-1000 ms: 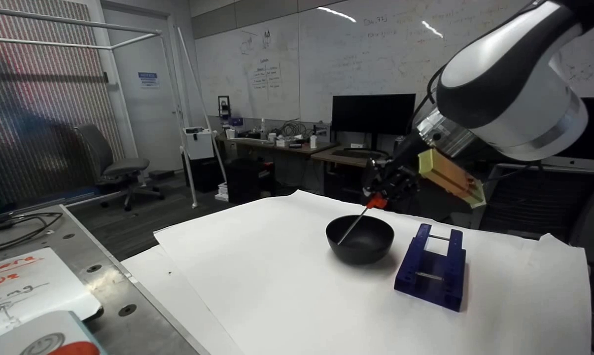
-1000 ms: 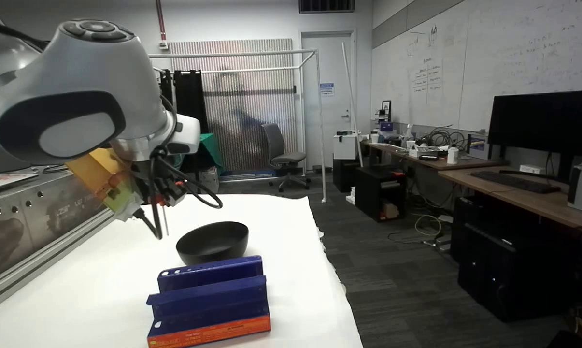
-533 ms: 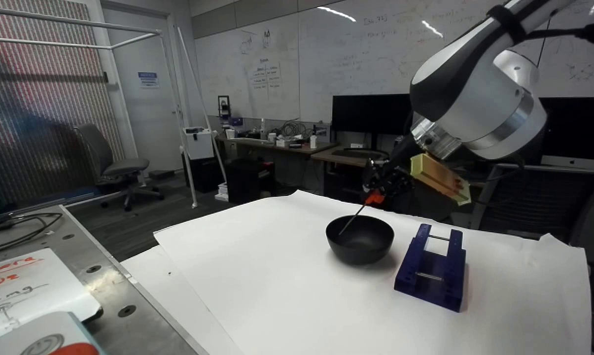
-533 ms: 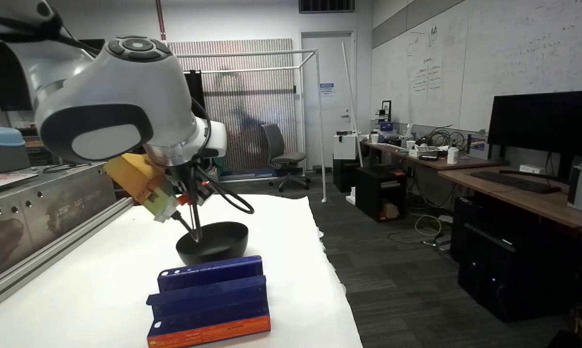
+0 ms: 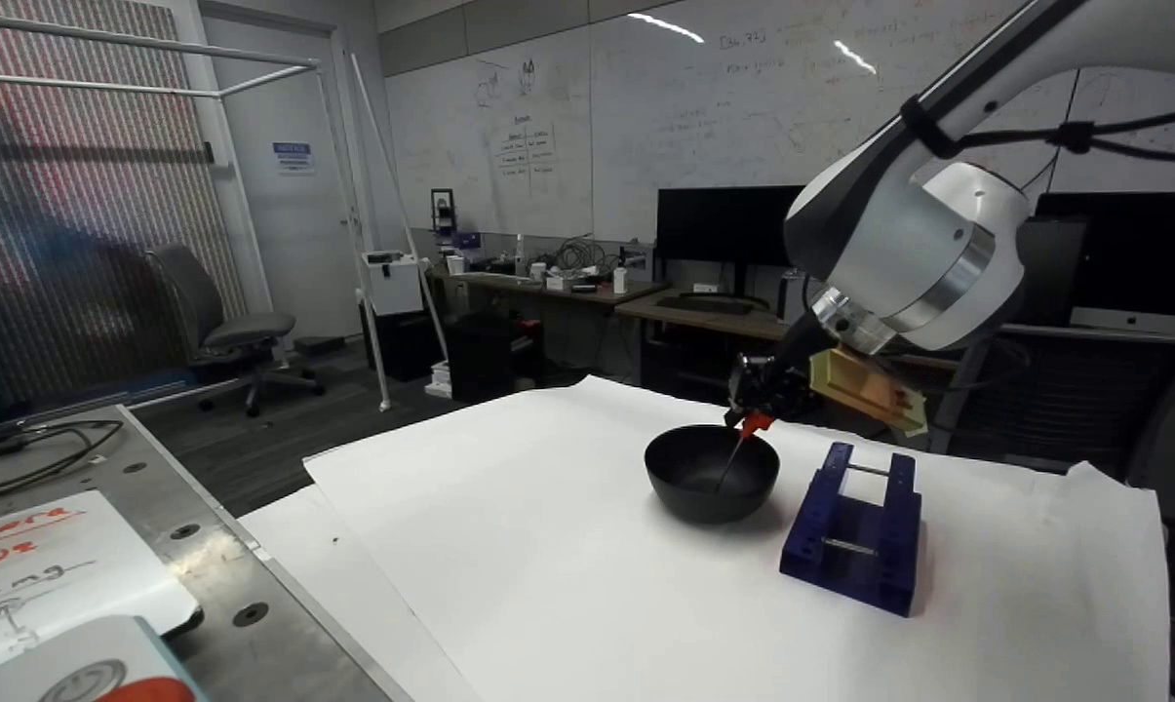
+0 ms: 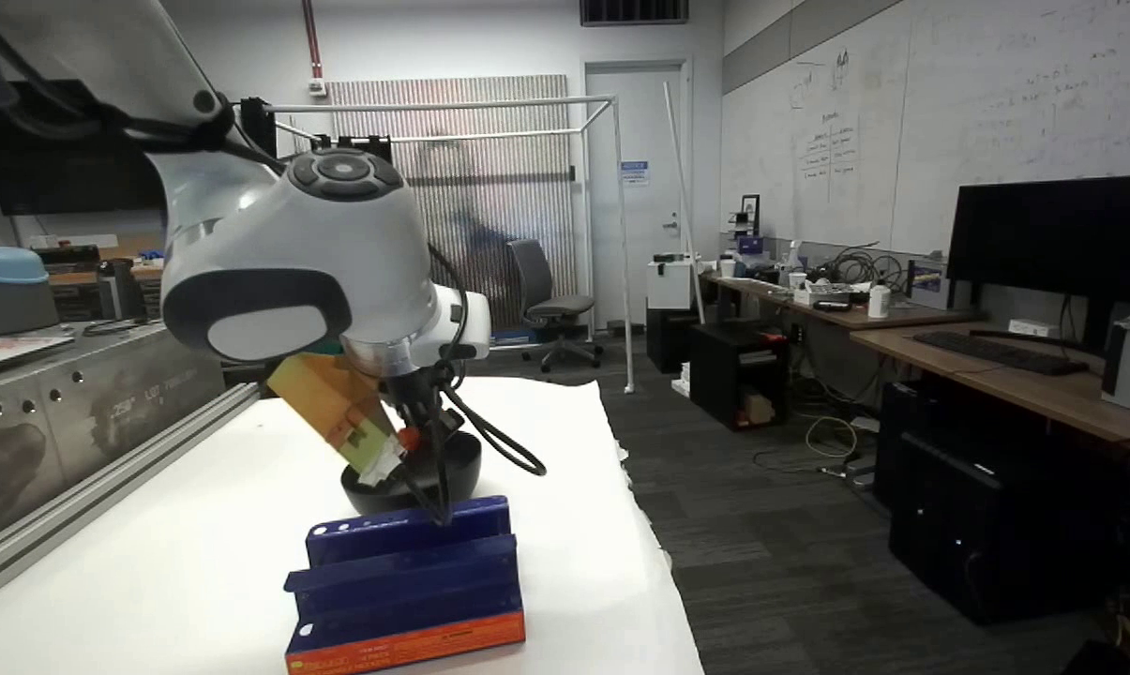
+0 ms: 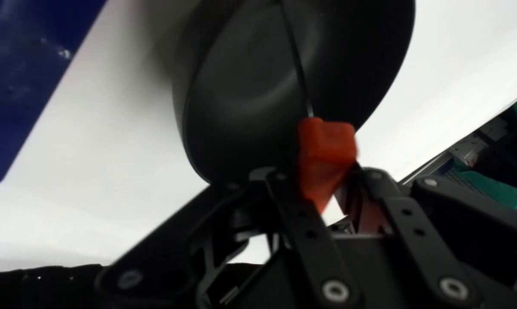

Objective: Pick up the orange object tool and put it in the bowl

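The orange object tool (image 5: 756, 423) has an orange-red handle and a thin metal shaft. My gripper (image 5: 743, 417) is opening around its handle, just above the far rim of the black bowl (image 5: 680, 495). The shaft points down into the bowl; I cannot tell whether its tip touches the bottom. In the wrist view the handle (image 7: 327, 146) sits between the fingers (image 7: 320, 176) and the shaft runs across the bowl's inside (image 7: 249, 146). In an exterior view the handle (image 6: 409, 438) shows partly behind cables, in front of the bowl (image 6: 363, 492).
A dark blue slotted rack (image 5: 894, 546) stands beside the bowl on the white-covered table (image 5: 548, 585); it also shows in the wrist view (image 7: 26, 86). A yellow-orange block (image 5: 865, 395) is fixed to my wrist. Loose cables (image 6: 499, 441) hang from the arm near the bowl.
My arm has carried the tool over the bowl and lowered it, moving down in both exterior views and right in one. The shaft has become steeper. The bowl and rack have not moved.
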Available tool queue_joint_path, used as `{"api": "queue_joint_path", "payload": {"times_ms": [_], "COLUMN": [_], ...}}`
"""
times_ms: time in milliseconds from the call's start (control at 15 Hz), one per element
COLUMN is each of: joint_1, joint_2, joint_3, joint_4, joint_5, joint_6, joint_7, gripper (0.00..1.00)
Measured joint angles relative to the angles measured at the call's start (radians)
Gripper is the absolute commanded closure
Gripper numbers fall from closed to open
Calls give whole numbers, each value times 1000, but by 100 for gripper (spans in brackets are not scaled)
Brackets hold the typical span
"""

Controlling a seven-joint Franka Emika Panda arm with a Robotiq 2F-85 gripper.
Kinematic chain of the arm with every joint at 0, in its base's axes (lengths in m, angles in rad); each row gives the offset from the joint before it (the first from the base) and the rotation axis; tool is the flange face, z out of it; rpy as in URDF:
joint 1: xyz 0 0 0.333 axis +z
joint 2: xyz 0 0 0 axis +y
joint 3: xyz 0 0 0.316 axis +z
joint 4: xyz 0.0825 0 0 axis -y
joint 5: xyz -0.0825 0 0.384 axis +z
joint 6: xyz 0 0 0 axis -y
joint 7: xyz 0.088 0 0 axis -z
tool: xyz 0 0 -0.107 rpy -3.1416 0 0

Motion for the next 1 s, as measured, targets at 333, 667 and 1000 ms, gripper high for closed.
{"api": "queue_joint_path", "payload": {"times_ms": [333, 667, 1000], "joint_1": [-13, -11, 122], "joint_2": [57, 16, -117], "joint_3": [1, -17, -196], "joint_4": [21, -5, -158], "joint_5": [3, -84, -501], "joint_6": [-1, -59, -245], "joint_7": [-6, 32, 404], "gripper": [0, 0, 0]}}
